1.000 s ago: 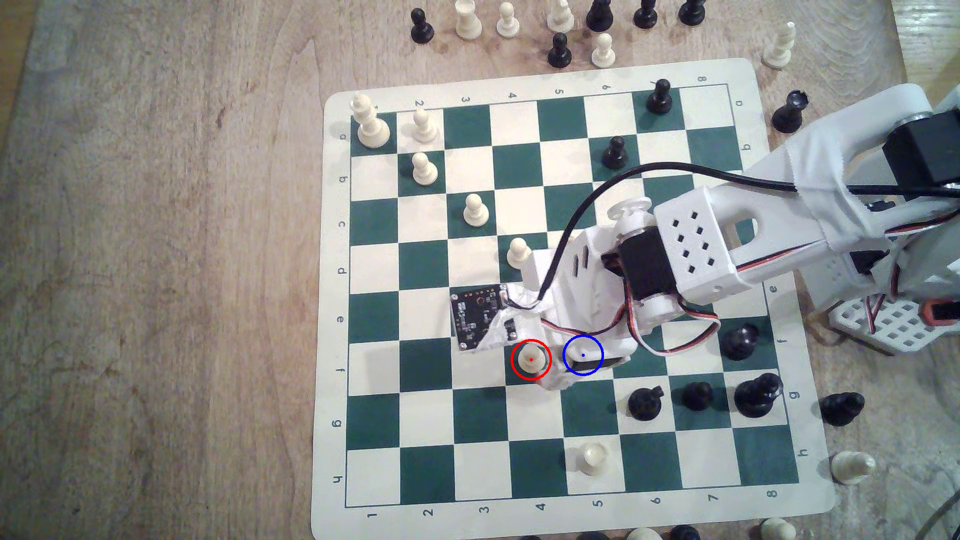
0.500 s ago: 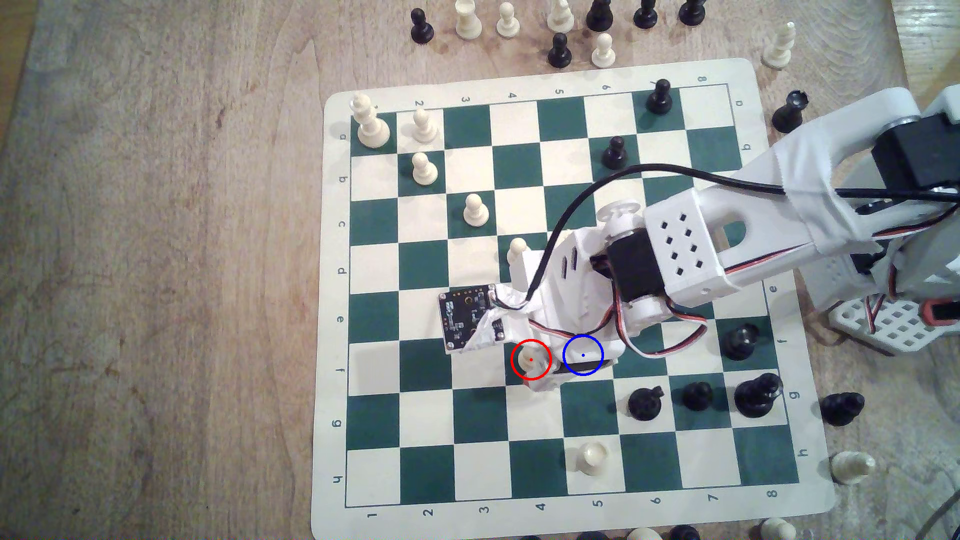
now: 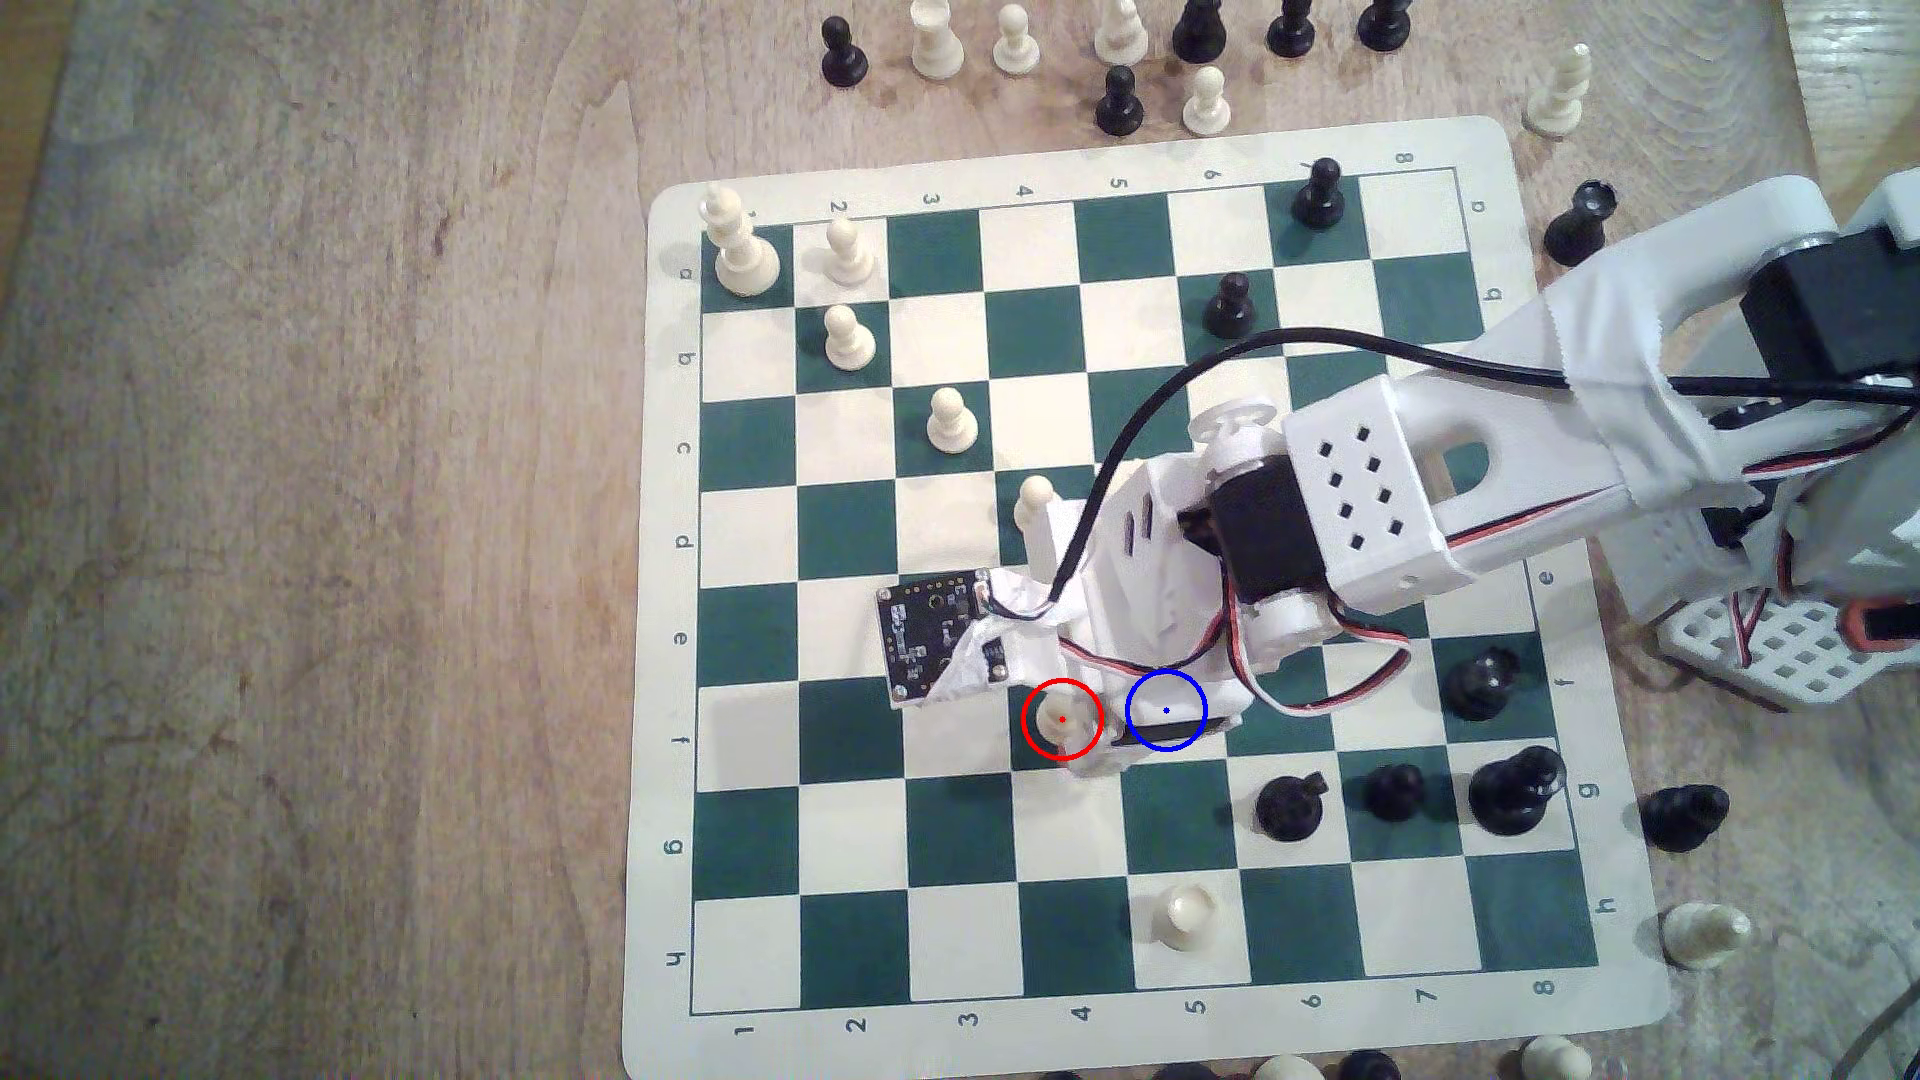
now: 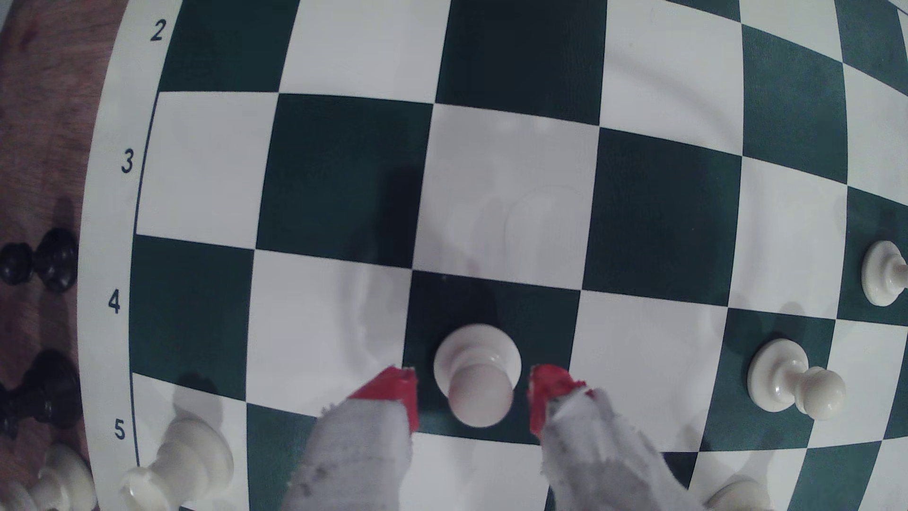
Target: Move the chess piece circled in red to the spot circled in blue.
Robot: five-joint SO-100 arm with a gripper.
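The cream pawn (image 3: 1062, 719) stands upright inside the red ring on a dark green square. In the wrist view the pawn (image 4: 476, 378) sits between my two red-tipped fingers (image 4: 398, 388), with a small gap on each side. My gripper (image 3: 1086, 743) is open around it and low over the board. The blue ring (image 3: 1166, 710) is one square toward the exterior view's right, and my gripper's body covers most of that cream square. A strip of the same square (image 4: 476, 471) shows between my fingers in the wrist view.
Another cream pawn (image 3: 1034, 504) stands close beside my wrist. A cream piece (image 3: 1184, 914) sits two squares below the blue ring in the exterior view. Black pieces (image 3: 1288, 805) cluster at the exterior view's lower right. Spare pieces line the wooden table (image 3: 312, 519) around the board.
My gripper shifted toward the exterior view's left over the first half second and closed in around the pawn, then held nearly still. The pawn has not moved.
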